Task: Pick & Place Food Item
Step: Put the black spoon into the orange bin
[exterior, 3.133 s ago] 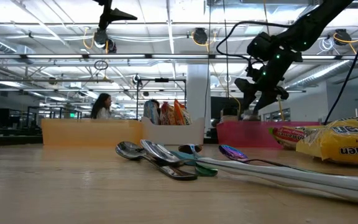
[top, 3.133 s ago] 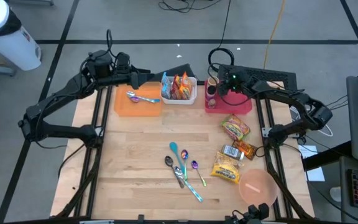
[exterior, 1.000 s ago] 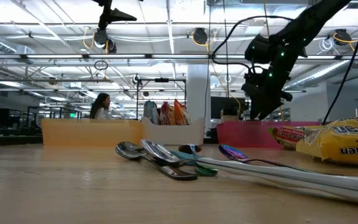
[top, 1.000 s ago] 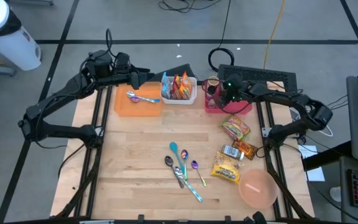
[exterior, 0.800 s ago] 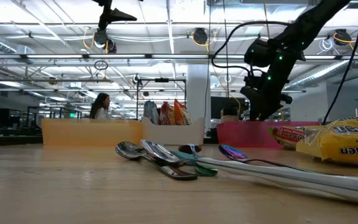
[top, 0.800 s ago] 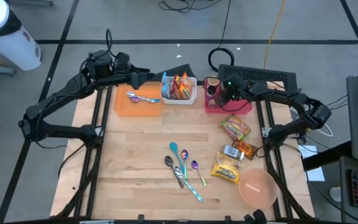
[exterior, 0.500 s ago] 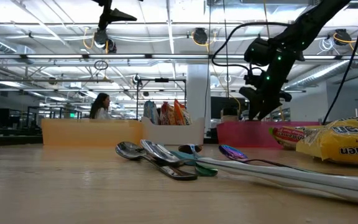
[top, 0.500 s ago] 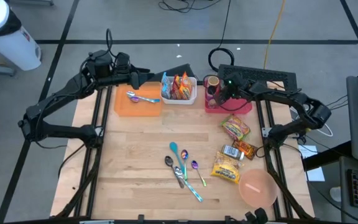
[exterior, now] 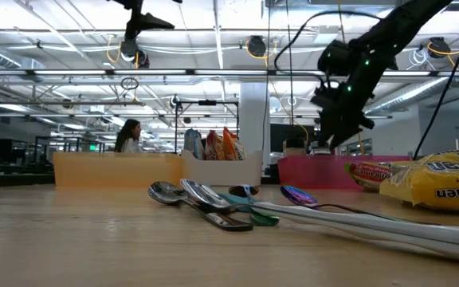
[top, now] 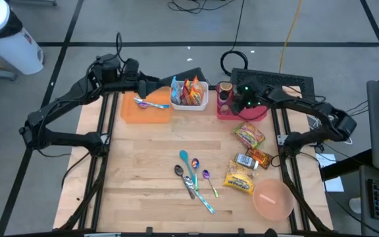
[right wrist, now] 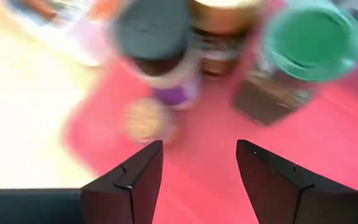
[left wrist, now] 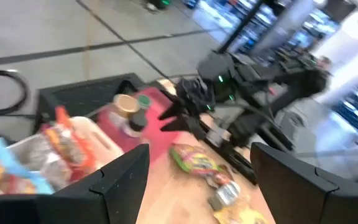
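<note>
1. I am holding the right gripper [right wrist: 194,177] above the pink tray [top: 255,113] at the table's [top: 143,158] far right corner, its fingers spread apart and gripping nothing.
2. Beneath it in the tray, a green-lidded jar [right wrist: 307,38], a dark-lidded jar [right wrist: 156,37] and a tan-lidded jar [right wrist: 224,14] are standing close together.
3. Snack packets [top: 249,135] are lying on the table in front of the tray.
4. I am keeping the left gripper [left wrist: 197,180] open and unloaded over the orange tray [top: 143,110].
</note>
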Tool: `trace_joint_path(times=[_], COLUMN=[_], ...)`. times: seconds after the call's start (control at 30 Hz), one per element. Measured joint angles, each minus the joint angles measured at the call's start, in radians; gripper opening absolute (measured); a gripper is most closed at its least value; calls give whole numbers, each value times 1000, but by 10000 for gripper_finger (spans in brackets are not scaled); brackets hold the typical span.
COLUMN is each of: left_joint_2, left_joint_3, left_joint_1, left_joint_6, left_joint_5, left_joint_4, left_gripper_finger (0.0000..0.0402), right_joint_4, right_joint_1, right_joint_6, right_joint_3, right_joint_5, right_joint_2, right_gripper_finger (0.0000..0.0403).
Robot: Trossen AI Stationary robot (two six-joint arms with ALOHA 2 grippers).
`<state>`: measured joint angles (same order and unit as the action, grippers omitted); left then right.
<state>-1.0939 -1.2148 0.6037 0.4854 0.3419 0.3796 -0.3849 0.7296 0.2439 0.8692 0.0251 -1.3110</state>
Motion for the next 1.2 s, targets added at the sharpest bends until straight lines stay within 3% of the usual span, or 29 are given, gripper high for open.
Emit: trace_joint_path(times=[0.23, 0.33, 0.57, 0.73, 0.8, 0.97, 1.2], left_joint_2=[0, 0, -16, -39, -59, -133, -271], left_joint_3=[0, 0, 0, 0, 1, 0, 0], left_joint_1=[-4, -38, -197, -332, -390, -520, -637], left_joint_6=[-17, -23, -74, -82, -81, -80, -84], left_joint_5=[199, 253, 226, 116, 71, -17, -56], left_joint_4=[-9, -4, 53, 154, 173, 187, 240], left_gripper_finger=[285, 285, 285, 285, 285, 285, 285], right_joint_4=[90, 143, 369, 555, 603, 659, 622], right_joint_1=[-45, -101, -299, -438, -493, -606, -682], right_joint_6=[129, 217, 320, 355, 358, 387, 419], right_joint_3=[1, 1, 1, 1, 1, 1, 0], right_joint_5=[300, 372, 367, 356, 307, 133, 133], right_joint_2=[145, 183, 197, 164, 147, 96, 33], right_gripper_finger=[196, 196, 196, 196, 196, 196, 196])
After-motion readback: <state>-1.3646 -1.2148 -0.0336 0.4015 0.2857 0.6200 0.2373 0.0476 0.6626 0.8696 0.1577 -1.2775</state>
